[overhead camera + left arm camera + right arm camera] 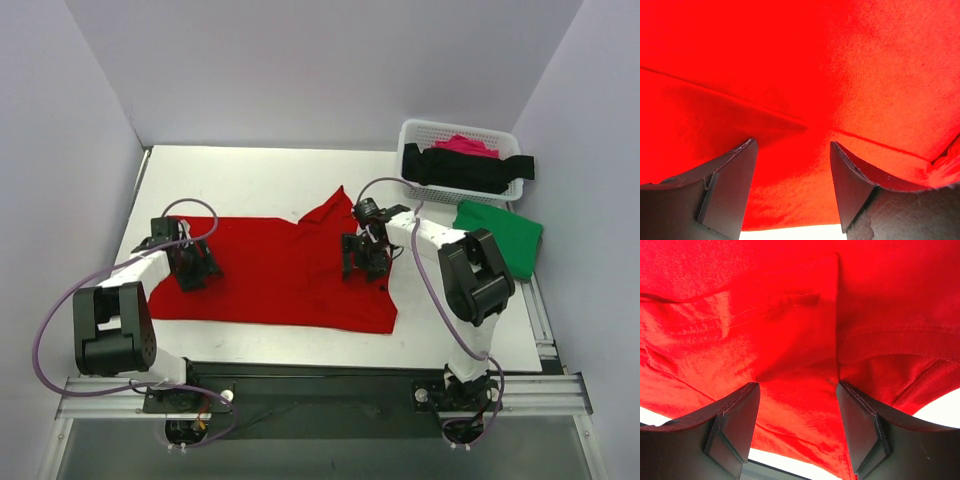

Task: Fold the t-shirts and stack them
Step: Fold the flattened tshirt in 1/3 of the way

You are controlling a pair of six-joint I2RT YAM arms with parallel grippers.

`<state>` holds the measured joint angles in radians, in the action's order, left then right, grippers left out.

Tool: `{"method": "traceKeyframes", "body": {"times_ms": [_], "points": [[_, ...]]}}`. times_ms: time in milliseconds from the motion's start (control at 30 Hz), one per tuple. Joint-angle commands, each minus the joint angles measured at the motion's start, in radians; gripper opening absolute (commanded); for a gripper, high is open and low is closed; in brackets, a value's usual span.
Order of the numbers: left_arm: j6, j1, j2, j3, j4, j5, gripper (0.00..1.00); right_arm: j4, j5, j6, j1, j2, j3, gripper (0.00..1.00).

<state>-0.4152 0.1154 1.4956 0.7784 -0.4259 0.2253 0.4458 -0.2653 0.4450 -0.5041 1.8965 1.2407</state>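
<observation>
A large red t-shirt (275, 270) lies spread across the middle of the table, one corner folded up at its far right. My left gripper (195, 270) rests on its left end, jaws open, fingertips pressed to the cloth (790, 100) with nothing pinched. My right gripper (362, 262) stands on the shirt's right part, near the collar band (900, 342), also open over the fabric (790, 330). A green t-shirt (505, 235) lies folded at the right. A black t-shirt (465, 168) drapes over the basket, a pink one (465, 145) behind it.
The white lattice basket (415, 135) stands at the back right corner. Grey walls close in the table on the left, back and right. The metal rail (320, 385) with both arm bases runs along the near edge.
</observation>
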Motion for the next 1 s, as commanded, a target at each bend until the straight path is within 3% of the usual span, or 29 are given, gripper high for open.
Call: {"method": "traceKeyframes", "body": {"times_ms": [0, 433, 967], "points": [[-0.013, 0.004, -0.015, -0.051, -0.011, -0.024, 0.71, 0.024, -0.009, 0.004, 0.009, 0.006, -0.047, 0.64], [-0.097, -0.002, -0.211, -0.163, -0.093, -0.049, 0.71, 0.024, 0.006, 0.041, 0.007, -0.074, -0.201, 0.64], [-0.163, -0.062, -0.302, -0.196, -0.116, -0.017, 0.71, 0.053, 0.032, 0.113, 0.007, -0.209, -0.323, 0.64]]}}
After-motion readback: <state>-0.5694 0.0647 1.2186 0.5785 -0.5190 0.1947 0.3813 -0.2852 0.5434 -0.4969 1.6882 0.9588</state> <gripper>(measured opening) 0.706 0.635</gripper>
